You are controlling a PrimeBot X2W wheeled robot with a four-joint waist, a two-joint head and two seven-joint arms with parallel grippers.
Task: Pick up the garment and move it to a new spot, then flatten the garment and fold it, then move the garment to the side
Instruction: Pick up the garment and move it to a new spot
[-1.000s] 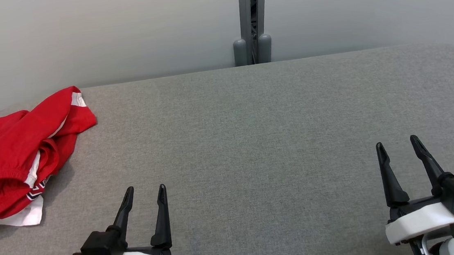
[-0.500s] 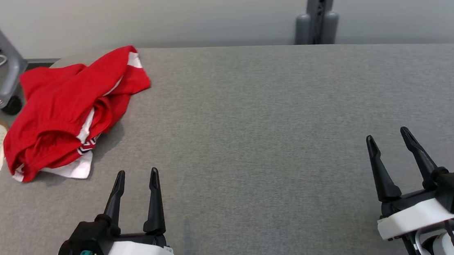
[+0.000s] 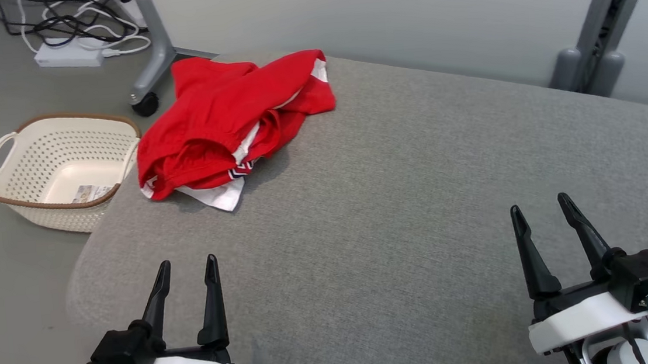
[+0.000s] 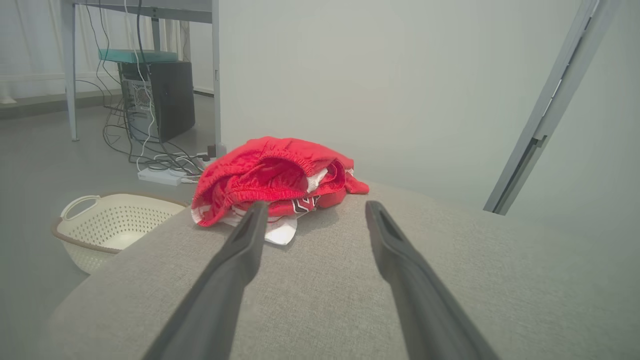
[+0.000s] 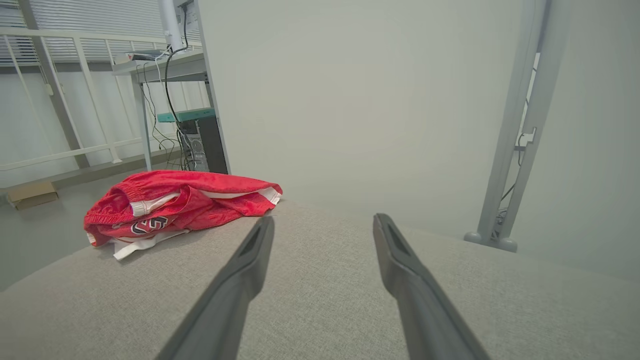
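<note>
My left end effector [image 3: 187,262] and right end effector [image 3: 539,203] hang over the near edge of the grey padded worktop [image 3: 390,199], each with its two dark fingers spread and nothing between them. The red shorts [image 3: 224,114] lie bunched at the worktop's far left corner, white trim spilling out underneath, well apart from both end effectors. By my reading nothing of the job is done: the shorts are not yet lifted, moved, flattened, folded or set aside, so the whole sequence lies ahead, starting with a reach to that corner. The head view gives me the layout, including a perforated cream laundry basket [image 3: 69,219] on the floor just beside the worktop's left edge and a white power strip [image 3: 66,55] beyond its far corner. The left wrist view adds the gathered elastic waistband [image 4: 260,170]. The right wrist view, from farther along the worktop, picks out a dark printed emblem [image 5: 150,225] on the shorts.
</note>
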